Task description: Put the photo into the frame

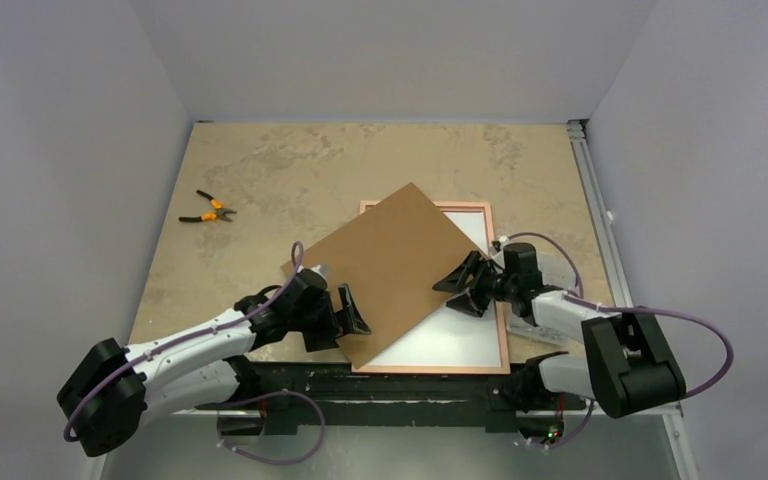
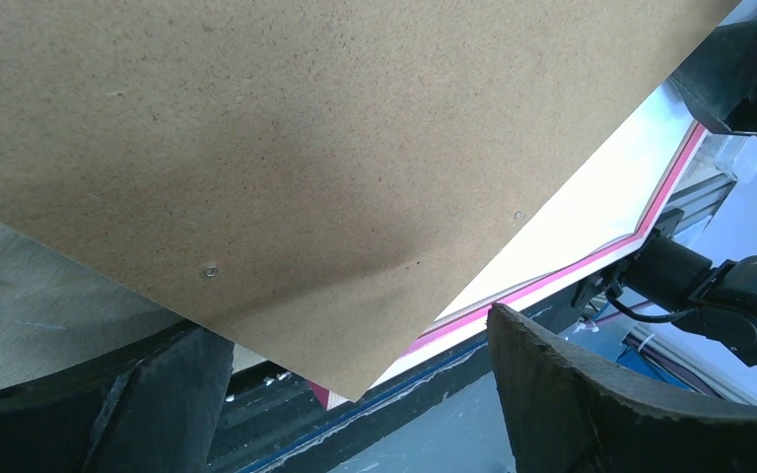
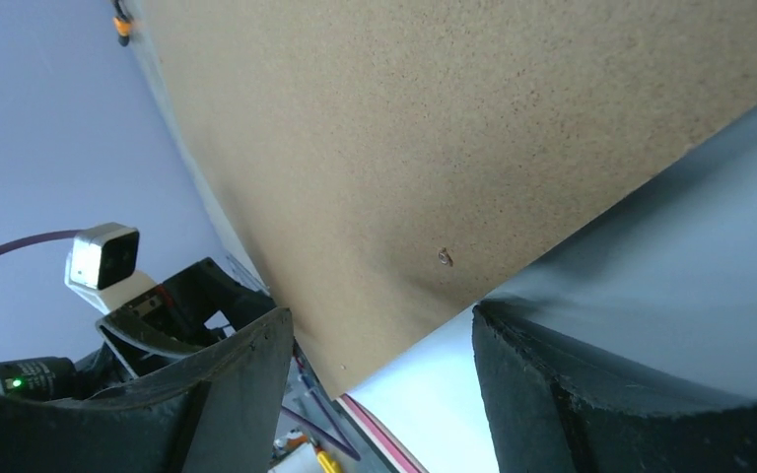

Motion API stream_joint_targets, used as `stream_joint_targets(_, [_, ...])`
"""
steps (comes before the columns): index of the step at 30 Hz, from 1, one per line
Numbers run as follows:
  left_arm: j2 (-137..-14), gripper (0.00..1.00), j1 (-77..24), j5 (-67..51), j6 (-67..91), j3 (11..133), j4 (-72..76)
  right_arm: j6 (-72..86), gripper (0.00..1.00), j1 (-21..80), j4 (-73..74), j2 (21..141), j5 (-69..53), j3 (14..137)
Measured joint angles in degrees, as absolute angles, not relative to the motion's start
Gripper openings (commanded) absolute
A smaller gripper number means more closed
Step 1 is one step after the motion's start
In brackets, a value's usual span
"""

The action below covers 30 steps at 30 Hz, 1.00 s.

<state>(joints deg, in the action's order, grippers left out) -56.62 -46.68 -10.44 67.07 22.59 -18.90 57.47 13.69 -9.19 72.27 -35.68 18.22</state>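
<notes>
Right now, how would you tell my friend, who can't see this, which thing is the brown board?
Find the tan, marbled table, then the pink-edged frame lying on it. The brown board lies crooked on top of the frame, one corner poking past its left side. Unlike the white sheet beneath, it is plain brown and turned like a diamond.

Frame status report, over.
Left gripper open at near-left edge of board; right gripper closing at its right edge. Photo white side up in frame. Board askew across both.
</notes>
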Motion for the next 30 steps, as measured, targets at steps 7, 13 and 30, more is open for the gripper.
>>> stream_joint_targets(7, [-56.4,0.94,-46.7,-10.4,67.1,22.6,-18.9,63.2,0.62,13.5,-23.1,73.6,-35.7,12.8])
stream_joint_targets(13, [-53.6,0.95,-47.4,-9.5,66.9,21.9,-20.9,69.1,0.33,13.4,-36.8,74.7,-34.5,6.9])
stream_joint_targets(30, [-40.2,0.97,-47.7,4.0,57.9,40.4,-50.1,63.5,0.00,13.5,-15.4,56.6,-30.2,20.3])
